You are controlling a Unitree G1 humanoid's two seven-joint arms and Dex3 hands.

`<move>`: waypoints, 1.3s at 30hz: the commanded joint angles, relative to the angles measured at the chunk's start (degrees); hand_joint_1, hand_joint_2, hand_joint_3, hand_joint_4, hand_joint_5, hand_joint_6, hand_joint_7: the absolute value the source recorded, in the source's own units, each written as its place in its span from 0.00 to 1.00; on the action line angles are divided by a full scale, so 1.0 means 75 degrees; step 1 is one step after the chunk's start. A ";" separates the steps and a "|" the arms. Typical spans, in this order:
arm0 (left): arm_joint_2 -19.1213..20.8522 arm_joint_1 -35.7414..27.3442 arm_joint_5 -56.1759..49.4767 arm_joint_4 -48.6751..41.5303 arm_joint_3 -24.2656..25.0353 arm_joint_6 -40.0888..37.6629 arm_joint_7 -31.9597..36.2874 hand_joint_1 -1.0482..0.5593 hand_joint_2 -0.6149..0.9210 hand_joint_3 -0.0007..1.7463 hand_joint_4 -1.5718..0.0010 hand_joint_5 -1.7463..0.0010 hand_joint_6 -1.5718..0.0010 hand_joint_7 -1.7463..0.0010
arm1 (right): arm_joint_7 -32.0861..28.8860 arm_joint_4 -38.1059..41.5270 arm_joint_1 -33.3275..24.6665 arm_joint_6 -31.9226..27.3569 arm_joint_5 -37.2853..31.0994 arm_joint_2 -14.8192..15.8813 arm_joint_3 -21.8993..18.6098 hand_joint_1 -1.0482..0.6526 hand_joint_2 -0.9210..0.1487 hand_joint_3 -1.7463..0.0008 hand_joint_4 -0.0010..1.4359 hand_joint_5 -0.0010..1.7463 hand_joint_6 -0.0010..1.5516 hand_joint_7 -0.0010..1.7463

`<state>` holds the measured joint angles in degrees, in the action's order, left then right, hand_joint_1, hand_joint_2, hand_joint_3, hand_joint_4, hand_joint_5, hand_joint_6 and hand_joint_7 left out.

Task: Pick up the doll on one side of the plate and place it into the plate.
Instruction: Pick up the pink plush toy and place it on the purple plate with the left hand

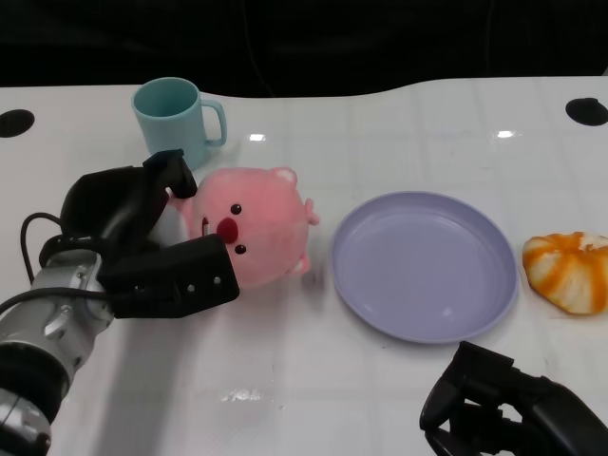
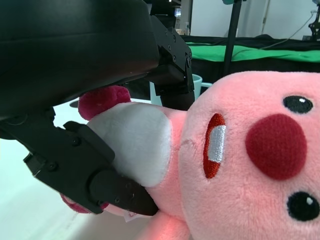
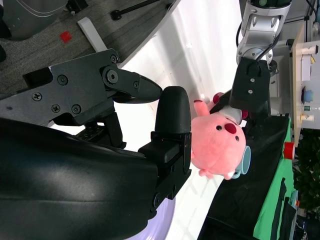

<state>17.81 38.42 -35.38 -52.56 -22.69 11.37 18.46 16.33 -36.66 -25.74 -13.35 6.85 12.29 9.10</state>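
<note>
A pink plush doll [image 1: 256,223] with a red nose lies on the white table, just left of the lavender plate [image 1: 425,266]. My left hand [image 1: 157,242] grips the doll from its left side, with fingers on either side of its body, below the head. In the left wrist view the fingers [image 2: 100,170] press into the doll's white belly [image 2: 135,140]. My right hand [image 1: 503,404] rests near the table's front edge, below the plate, holding nothing, its fingers closed in the right wrist view. That view shows the doll [image 3: 220,142] and the left hand [image 3: 248,90] beyond.
A light blue mug [image 1: 176,119] stands behind the doll, close to my left hand. An orange-and-white plush [image 1: 570,271] lies right of the plate. Black holes mark the table's far corners [image 1: 586,110].
</note>
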 commanded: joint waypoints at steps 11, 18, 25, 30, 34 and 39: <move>-0.0552 -0.0212 0.0361 0.2079 0.0255 -0.0460 -0.0995 0.54 0.67 0.68 0.41 0.00 0.53 0.00 | 0.0040 0.0021 -0.0095 0.0089 0.0002 0.0071 0.0021 0.48 0.06 0.63 0.45 1.00 0.28 0.96; -0.1159 0.0089 0.0183 0.2280 0.0006 -0.0635 -0.1172 0.53 0.64 0.67 0.41 0.00 0.52 0.01 | 0.0002 -0.0205 -0.0297 0.0032 -0.0078 0.0080 0.0142 0.49 0.05 0.63 0.44 1.00 0.28 0.96; -0.1938 0.0600 0.0166 0.1876 -0.0196 -0.1092 -0.1490 0.53 0.63 0.73 0.39 0.00 0.52 0.00 | -0.0034 -0.0276 -0.0318 -0.0069 -0.0037 0.0070 0.0160 0.48 0.05 0.63 0.44 1.00 0.28 0.96; -0.2393 0.1093 0.0225 0.1178 -0.0304 -0.1226 -0.1632 0.53 0.65 0.70 0.41 0.00 0.53 0.00 | -0.0051 -0.0174 -0.0252 -0.0080 -0.0082 0.0069 0.0183 0.48 0.06 0.64 0.44 1.00 0.28 0.96; -0.2703 0.1467 0.0213 0.0406 -0.0433 -0.1015 -0.1646 0.54 0.67 0.64 0.42 0.00 0.55 0.00 | -0.0066 -0.0052 -0.0191 0.0034 -0.0122 0.0020 0.0273 0.48 0.06 0.64 0.45 1.00 0.28 0.96; -0.2985 0.1778 0.0329 -0.0286 -0.0438 -0.0863 -0.1674 0.55 0.70 0.57 0.43 0.00 0.55 0.00 | -0.0113 0.0019 -0.0231 0.0185 -0.0177 -0.0023 0.0343 0.49 0.06 0.63 0.45 1.00 0.28 0.96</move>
<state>-4.26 49.49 -33.50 -53.51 -26.22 4.25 6.46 15.77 -36.80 -27.08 -12.96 5.85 11.99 11.46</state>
